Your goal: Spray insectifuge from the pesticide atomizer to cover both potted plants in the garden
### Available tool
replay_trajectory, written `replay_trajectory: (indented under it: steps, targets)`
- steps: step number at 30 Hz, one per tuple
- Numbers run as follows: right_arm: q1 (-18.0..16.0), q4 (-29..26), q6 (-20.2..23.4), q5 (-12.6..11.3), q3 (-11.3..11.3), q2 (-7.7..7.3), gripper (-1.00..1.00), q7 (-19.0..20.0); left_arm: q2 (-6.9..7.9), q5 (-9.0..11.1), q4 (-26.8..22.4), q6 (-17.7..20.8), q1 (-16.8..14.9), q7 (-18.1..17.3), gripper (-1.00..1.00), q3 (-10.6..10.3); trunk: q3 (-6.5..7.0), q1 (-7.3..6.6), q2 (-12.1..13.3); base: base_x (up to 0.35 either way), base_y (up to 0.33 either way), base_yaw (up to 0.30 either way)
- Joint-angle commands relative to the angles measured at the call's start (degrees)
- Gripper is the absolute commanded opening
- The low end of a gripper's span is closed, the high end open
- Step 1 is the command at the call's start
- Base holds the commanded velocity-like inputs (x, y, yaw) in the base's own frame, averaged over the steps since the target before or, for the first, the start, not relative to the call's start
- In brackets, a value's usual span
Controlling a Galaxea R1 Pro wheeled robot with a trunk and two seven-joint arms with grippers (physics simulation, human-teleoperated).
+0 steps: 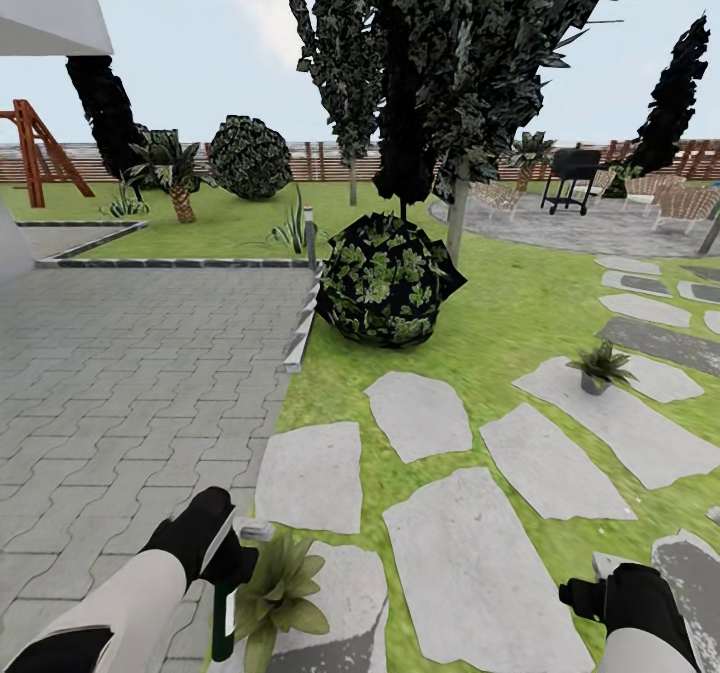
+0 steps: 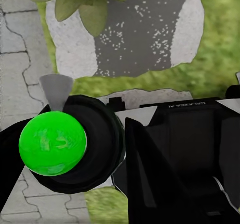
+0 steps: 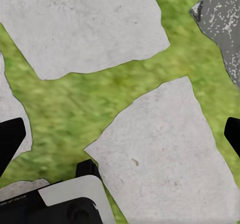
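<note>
Nearest to you, the left gripper (image 1: pixel 228 553) is closed around the pesticide atomizer (image 1: pixel 223 621), whose dark green body hangs below the fingers while its pale trigger head (image 1: pixel 254 529) points toward the near potted plant (image 1: pixel 275 593). That plant sits on a stepping stone (image 1: pixel 355 603) just beside the atomizer, its olive leaves a little way off from the bottle. In the left wrist view you look down on the bottle's bright green top (image 2: pixel 52 142), with the same plant's leaves (image 2: pixel 85 2) beyond it. The right gripper (image 1: pixel 600 593) hangs low, well apart from the near plant across the stones; in the right wrist view its two dark fingertips (image 3: pixel 10 139) stand spread wide with nothing between them, over grey stones and grass (image 3: pixel 75 107). Farther from the near plant, across several stones, the second potted plant (image 1: pixel 600 365) stands in its grey pot on another stone. Beyond the near plant, at the edge of the grey paving (image 1: pixel 130 373), a dark round bush (image 1: pixel 388 281) sits under a tall tree (image 1: pixel 420 63). Farthest off you see a brown slatted fence (image 1: pixel 320 161) and a black grill (image 1: pixel 572 178).
</note>
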Motion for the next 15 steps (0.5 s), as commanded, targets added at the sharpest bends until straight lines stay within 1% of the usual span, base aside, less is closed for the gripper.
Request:
replay_trajectory:
  steps: [1,6,11,12,14,15]
  targets:
    - [-0.1,-0.1,0.0,0.6,-0.2,0.05,1.00,0.6,0.03,-0.6,-0.1,0.2,0.0,-0.5,-1.00,0.4,-0.13,0.04,-0.1,0.000,0.000,0.000]
    - [-0.1,-0.1,0.0,0.6,-0.2,0.06,1.00,0.6,0.87,-0.6,-0.1,0.2,0.0,-0.6,-1.00,0.4,-0.13,0.04,-0.1,0.000,0.000,0.000]
    - [-0.1,-0.1,0.0,0.6,-0.2,0.06,1.00,0.6,0.98,-0.7,0.2,0.2,-0.2,-0.6,-1.00,0.2,-0.13,0.04,-0.1,0.000,0.000,0.000]
    - [-0.1,-0.1,0.0,0.6,-0.2,0.06,1.00,0.6,0.93,-0.7,0.7,0.2,-0.3,-0.6,-1.00,0.1,-0.13,0.04,-0.1,0.000,0.000,0.000]
    - [-0.1,-0.1,0.0,0.6,-0.2,0.06,1.00,0.6,0.85,-0.7,4.9,0.2,-0.6,-0.6,-1.00,0.0,-0.13,0.04,-0.1,0.000,0.000,0.000]
    - [-0.1,-0.1,0.0,0.6,-0.2,0.06,1.00,0.6,0.82,-0.8,6.1,0.2,-0.7,-0.6,-1.00,0.0,-0.13,0.04,-0.1,0.000,0.000,0.000]
